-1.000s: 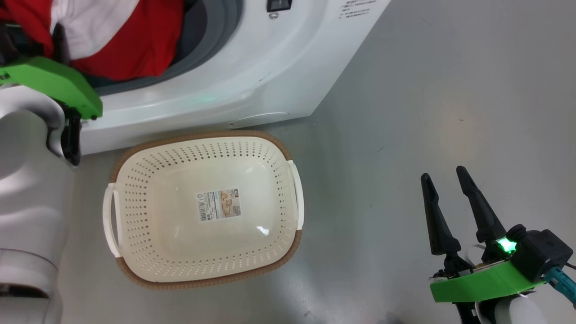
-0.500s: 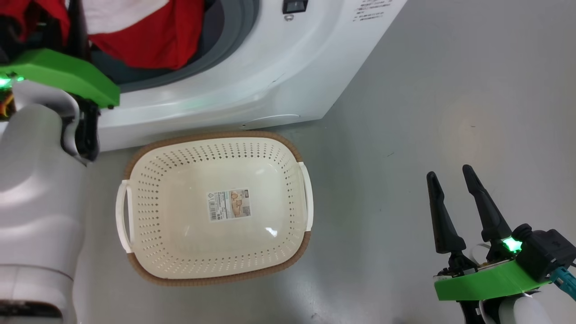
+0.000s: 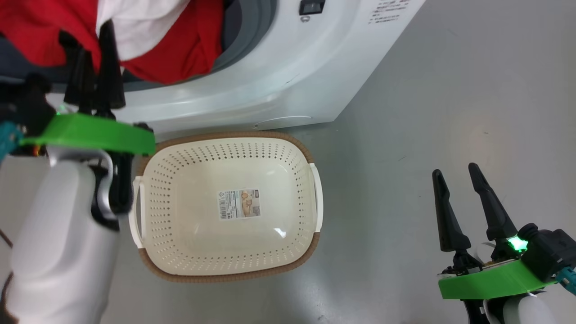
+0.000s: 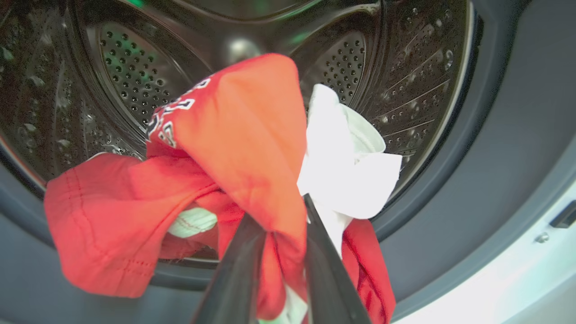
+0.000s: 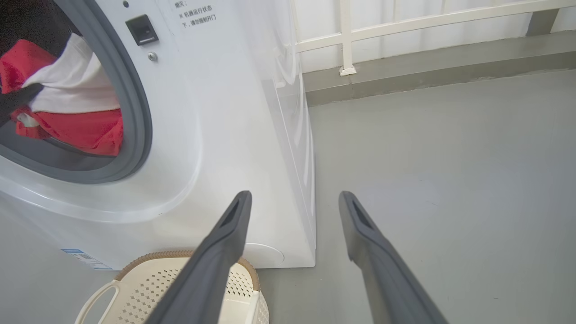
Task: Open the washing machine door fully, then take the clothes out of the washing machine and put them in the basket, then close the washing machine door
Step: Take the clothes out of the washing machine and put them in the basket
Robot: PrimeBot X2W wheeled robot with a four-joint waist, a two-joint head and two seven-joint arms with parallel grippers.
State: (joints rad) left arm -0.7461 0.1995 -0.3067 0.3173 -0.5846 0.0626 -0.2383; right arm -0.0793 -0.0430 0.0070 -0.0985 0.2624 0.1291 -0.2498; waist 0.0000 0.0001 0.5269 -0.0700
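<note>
Clothes (image 4: 243,135) clamped between the fingers of left gripper (image 4: 281,209), bunched at the mouth of washing machine (image 3: 279,81), not yet in basket (image 3: 288,265) just below. Door opening judged done; drop into basket and door closing left. Right gripper (image 3: 454,170) spread wide, holding nothing, over floor (image 3: 427,90). From left wrist view, perforated steel drum (image 4: 126,67) behind the bundle; from head view, basket bare down to its sticker (image 3: 239,204)

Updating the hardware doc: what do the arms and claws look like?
Left claw and right claw each have two long, tapered black fingers on a bright green mounting plate. Forearms are glossy white. A green light glows at the right wrist beside a black housing, with a teal connector behind.
</note>
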